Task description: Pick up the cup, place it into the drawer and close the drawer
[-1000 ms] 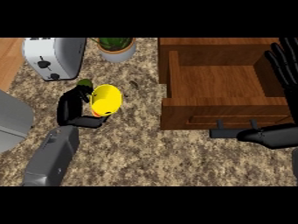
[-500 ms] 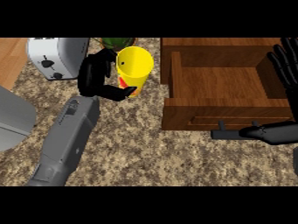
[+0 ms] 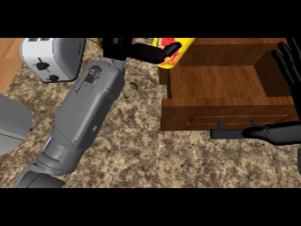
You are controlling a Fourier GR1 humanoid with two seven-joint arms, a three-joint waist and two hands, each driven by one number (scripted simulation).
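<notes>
The cup (image 3: 173, 53) is yellow with red markings and sits at the top of the head view, tilted, directly over the upper-left corner of the open drawer (image 3: 224, 84). Only its lower portion shows below the upper edge of the scene. The left hand (image 3: 140, 49) is wrapped around the cup, with dark fingers curled across its side; the cup is held off the counter. The grey left forearm (image 3: 87, 110) runs diagonally from the lower left of the view up to that hand, crossing the speckled stone counter (image 3: 146, 150). The drawer is a brown wooden box, pulled out, with its interior floor exposed and nothing visible inside. Its front panel faces the lower part of the view and carries a dark bar handle (image 3: 234, 128). The right hand (image 3: 299, 66) stands at the right edge of the view, beside the drawer's right wall, with fingers straight and spread, pointing upward, holding nothing. Its thumb (image 3: 276, 132) lies just beside the right end of the handle. A silver toaster (image 3: 51, 57) stands at the upper left of the counter, near the left forearm. A grey curved object (image 3: 3, 119) occupies the left edge.
</notes>
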